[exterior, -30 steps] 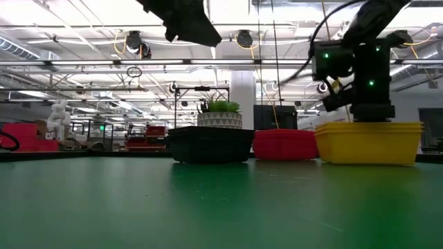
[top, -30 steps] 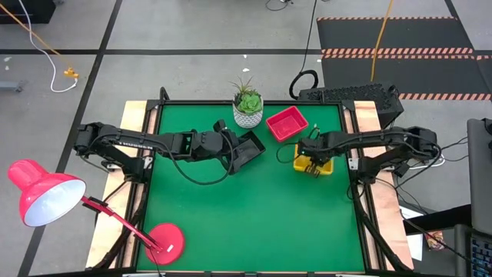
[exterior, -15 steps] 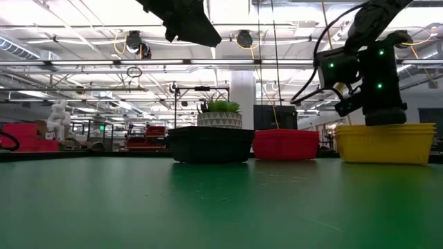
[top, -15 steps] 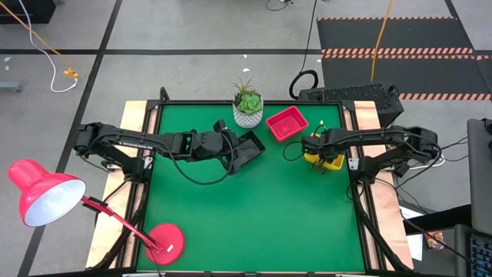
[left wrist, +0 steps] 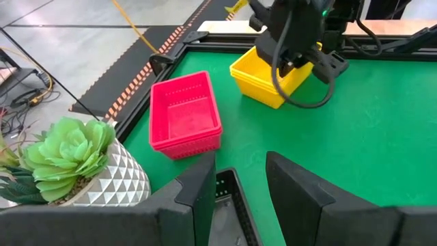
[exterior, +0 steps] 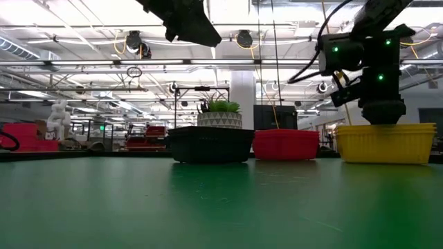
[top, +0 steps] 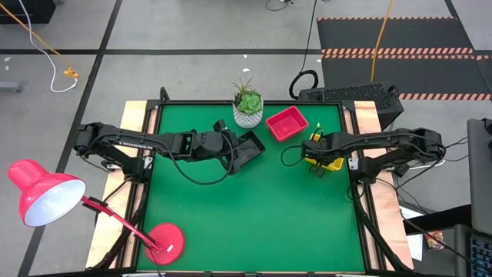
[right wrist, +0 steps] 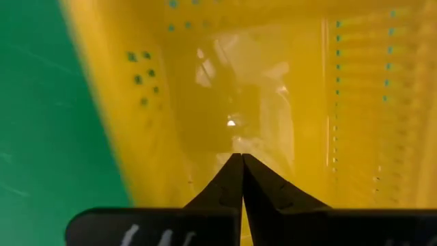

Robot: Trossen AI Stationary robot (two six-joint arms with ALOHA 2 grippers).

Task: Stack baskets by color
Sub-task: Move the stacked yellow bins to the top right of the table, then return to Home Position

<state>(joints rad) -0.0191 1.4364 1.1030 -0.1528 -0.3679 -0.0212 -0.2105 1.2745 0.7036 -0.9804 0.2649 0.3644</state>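
Note:
A yellow basket (top: 334, 162) (exterior: 384, 143) rests flat on the green table near its right edge. My right gripper (top: 317, 160) (right wrist: 241, 158) is shut and points down into it. Left of it a red basket (top: 287, 123) sits at the far side. A black basket (exterior: 211, 144) (top: 252, 150) stands on the table near the middle. My left gripper (top: 234, 148) (exterior: 201, 31) hangs well above the black basket with its fingers apart. Between them shows one of its mesh corners (left wrist: 229, 205), with bare green table beside it. My right gripper reaches from above with shut fingers inside the yellow basket. In the right wrist view the tips stand at the inner floor (right wrist: 235, 140), close to one wall. The basket's rim (exterior: 381, 126) hides the tips in the low view. The basket stays flat on the table.
A white plant pot (top: 247, 111) stands at the far edge behind the black basket. A red lamp's round base (top: 165, 240) sits at the near left corner, its shade (top: 46, 201) out past the table's left side. The table's near half is bare green.
My right gripper has gone toward the table's right edge with its shut fingers inside the yellow basket. The basket has slid that way along the table, still flat. The gripper has also tipped a little more upright.

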